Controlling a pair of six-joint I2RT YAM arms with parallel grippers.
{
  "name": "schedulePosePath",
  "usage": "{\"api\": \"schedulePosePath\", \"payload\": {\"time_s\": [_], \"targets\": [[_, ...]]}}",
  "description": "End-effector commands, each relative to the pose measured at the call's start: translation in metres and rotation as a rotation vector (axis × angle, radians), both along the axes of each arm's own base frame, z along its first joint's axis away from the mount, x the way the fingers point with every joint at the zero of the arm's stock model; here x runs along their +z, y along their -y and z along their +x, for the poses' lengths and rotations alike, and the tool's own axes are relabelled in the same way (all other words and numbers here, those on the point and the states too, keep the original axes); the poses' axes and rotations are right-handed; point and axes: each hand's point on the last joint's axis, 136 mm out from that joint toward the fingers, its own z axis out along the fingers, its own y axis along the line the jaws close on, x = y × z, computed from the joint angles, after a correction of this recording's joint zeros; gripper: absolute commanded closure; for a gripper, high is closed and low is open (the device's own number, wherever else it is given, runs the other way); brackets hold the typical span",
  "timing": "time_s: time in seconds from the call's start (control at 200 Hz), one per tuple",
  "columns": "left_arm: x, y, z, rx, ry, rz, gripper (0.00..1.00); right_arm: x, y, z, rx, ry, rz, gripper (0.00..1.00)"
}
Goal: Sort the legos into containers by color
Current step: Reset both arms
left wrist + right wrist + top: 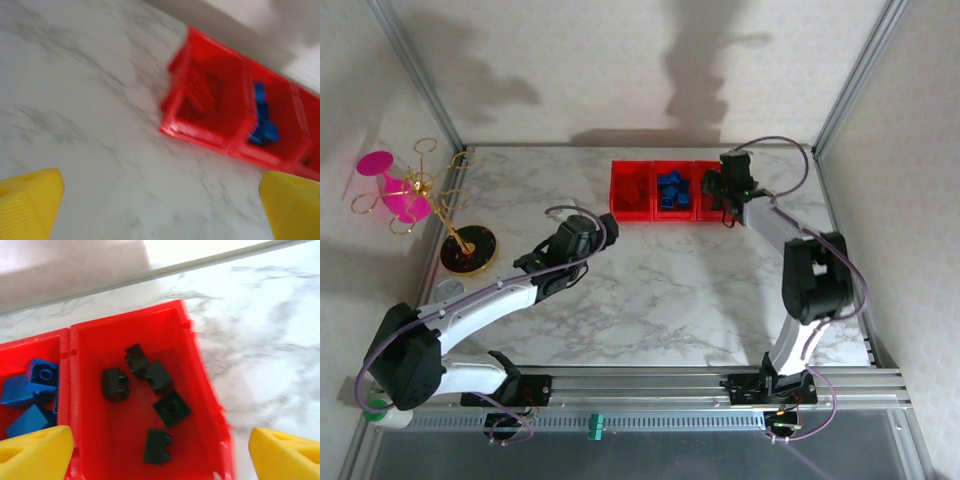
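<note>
My right claw (160, 454) hangs spread wide with nothing between its yellow fingers. Directly beneath it is the end compartment of the three joined translucent red plastic bins (200, 365), and five small black plastic bricks (171, 407) lie loose on that compartment's floor. Just left of the claw, across the dividing wall, small blue plastic bricks (42, 376) sit in the middle compartment.

My left claw (160, 202) is also fully open and empty, hovering over the white marbled table (90, 125). The bins are ahead of it and to its right, and small red plastic bricks (204, 94) lie blurred in the compartment nearest to it.

I judge the step in hand to be the drop at the black compartment. Every brick I can see lies in a bin with its own colour, so the sort looks about done. The next move calls for lifting the right claw straight up, clear of the bin walls, then checking the table for strays.

I can read no brand, label or writing; the blue stud tops are too small to make out
</note>
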Motion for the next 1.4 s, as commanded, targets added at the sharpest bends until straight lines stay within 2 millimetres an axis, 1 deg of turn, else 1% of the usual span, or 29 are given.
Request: {"api": "schedulePosePath", "payload": {"time_s": [0.0,0.08,0.13,0.23,0.335,0.421,0.446,0.506,0.541,0.581,0.631,0.661,0.686,0.751,0.786,0.796,0.836,0.851,0.881,0.906,0.931,0.961,1.001,1.071,1.126,1.146,1.181,1.231,1.397], "targets": [[0.028,-0.061,0.004,0.229,0.127,0.179,0.0,0.025,0.029,-0.022,-0.082,0.136,-0.118,0.03],[0.026,-0.094,0.004,0.343,0.149,0.257,0.0,0.027,0.049,-0.042,-0.129,0.178,-0.199,0.01],[0.024,-0.113,0.003,0.404,0.157,0.297,0.0,0.027,0.056,-0.052,-0.136,0.197,-0.245,0.01],[0.014,-0.145,0.0,0.501,0.169,0.361,0.0,0.012,0.069,-0.068,-0.142,0.219,-0.319,0.01],[0.004,-0.167,-0.001,0.523,0.191,0.395,0.01,-0.002,0.077,-0.078,-0.131,0.253,-0.357,0.01],[-0.01,-0.179,-0.004,0.513,0.213,0.409,0.0,-0.018,0.084,-0.076,-0.113,0.261,-0.338,0.01],[-0.01,-0.183,-0.004,0.517,0.228,0.392,0.01,-0.024,0.086,-0.075,-0.11,0.258,-0.33,0.01],[-0.01,-0.184,-0.001,0.479,0.242,0.379,0.0,-0.034,0.092,-0.073,-0.116,0.26,-0.309,0.01],[-0.006,-0.184,-0.002,0.465,0.286,0.361,0.0,-0.036,0.091,-0.073,-0.094,0.286,-0.285,0.01],[-0.006,-0.18,-0.002,0.41,0.341,0.34,0.0,-0.036,0.087,-0.073,-0.047,0.322,-0.27,0.01],[-0.004,-0.181,-0.004,0.393,0.389,0.331,0.0,-0.042,0.091,-0.072,-0.049,0.314,-0.244,0.01],[-0.005,-0.183,-0.002,0.389,0.373,0.344,0.01,-0.04,0.093,-0.071,-0.046,0.328,-0.227,0.01],[-0.005,-0.182,0.001,0.369,0.367,0.36,0.0,-0.044,0.094,-0.073,-0.03,0.314,-0.202,0.01],[-0.006,-0.188,0.003,0.366,0.353,0.379,0.0,-0.039,0.093,-0.083,0.024,0.366,-0.15,0.01],[-0.012,-0.192,0.003,0.364,0.325,0.388,0.0,-0.036,0.091,-0.092,0.057,0.408,-0.125,0.01],[-0.014,-0.194,0.003,0.366,0.314,0.391,0.0,-0.029,0.09,-0.093,0.06,0.439,-0.119,0.01],[-0.023,-0.199,0.0,0.372,0.279,0.396,0.0,-0.023,0.091,-0.101,0.063,0.495,-0.109,0.01],[-0.027,-0.2,-0.001,0.372,0.27,0.397,0.0,-0.031,0.091,-0.109,0.071,0.485,-0.106,0.01],[-0.033,-0.201,-0.004,0.368,0.27,0.395,0.01,-0.033,0.087,-0.113,0.092,0.504,-0.109,0.01],[-0.038,-0.201,-0.007,0.36,0.281,0.387,0.0,-0.033,0.087,-0.113,0.099,0.509,-0.113,0.01],[-0.042,-0.201,-0.009,0.349,0.297,0.374,0.0,-0.039,0.087,-0.111,0.1,0.47,-0.11,0.01],[-0.036,-0.199,-0.007,0.338,0.336,0.367,0.0,-0.038,0.087,-0.108,0.098,0.468,-0.107,0.01],[-0.039,-0.195,-0.003,0.301,0.321,0.363,0.0,-0.037,0.087,-0.109,0.095,0.476,-0.11,0.01],[-0.036,-0.192,-0.003,0.287,0.384,0.346,0.0,-0.037,0.088,-0.109,0.094,0.475,-0.112,0.01],[-0.049,-0.195,0.002,0.285,0.361,0.33,0.0,-0.038,0.088,-0.109,0.094,0.472,-0.112,0.01],[-0.05,-0.193,0.004,0.272,0.37,0.33,0.0,-0.038,0.087,-0.109,0.096,0.473,-0.11,0.01],[-0.057,-0.189,0.008,0.243,0.35,0.336,0.0,-0.038,0.087,-0.109,0.097,0.47,-0.109,0.01],[-0.057,-0.185,0.01,0.225,0.355,0.349,0.0,-0.038,0.088,-0.109,0.095,0.47,-0.111,0.01],[-0.058,-0.185,0.01,0.223,0.347,0.351,0.01,-0.038,0.087,-0.109,0.096,0.469,-0.11,0.01]]}}
